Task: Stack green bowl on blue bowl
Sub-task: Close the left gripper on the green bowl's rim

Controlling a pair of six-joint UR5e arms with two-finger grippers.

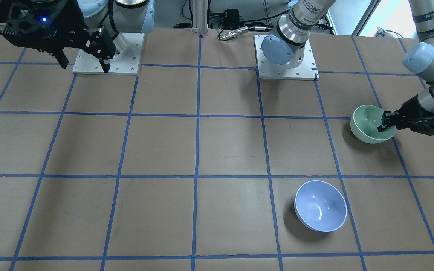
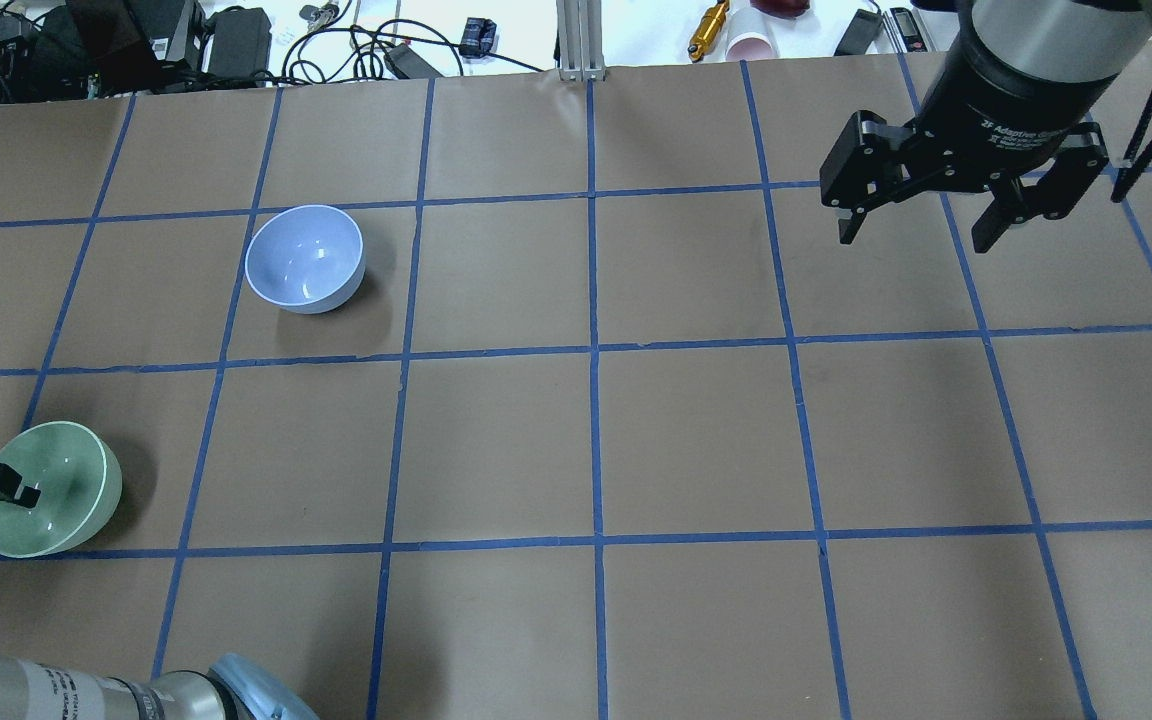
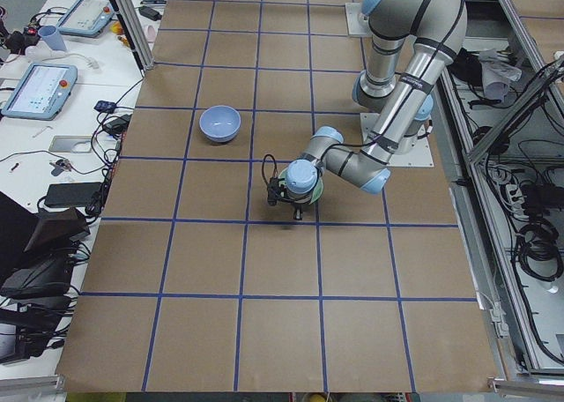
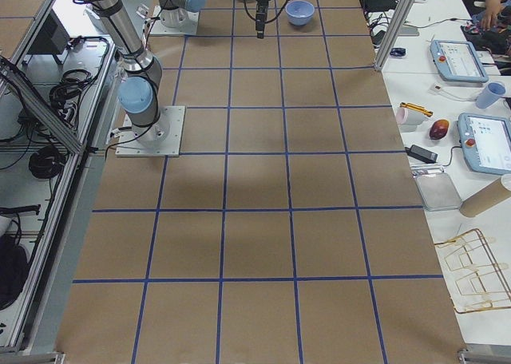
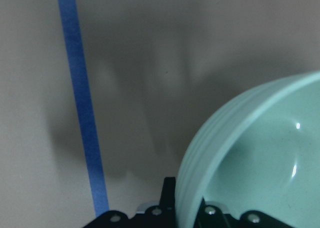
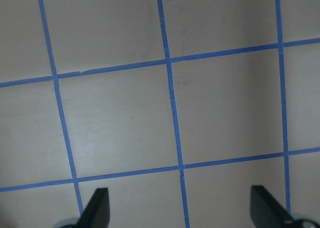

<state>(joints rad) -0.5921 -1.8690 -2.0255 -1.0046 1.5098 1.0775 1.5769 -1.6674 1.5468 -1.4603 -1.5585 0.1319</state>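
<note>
The green bowl sits near the table's left end, tilted a little; it also shows in the overhead view and fills the lower right of the left wrist view. My left gripper is shut on its rim, one finger inside and one outside. The blue bowl stands upright and empty about one grid square farther out. My right gripper is open and empty, high above the table's right side, far from both bowls.
Brown paper with a blue tape grid covers the table. The arms' base plates stand at the robot's edge. Cables, a cup and tools lie beyond the far edge.
</note>
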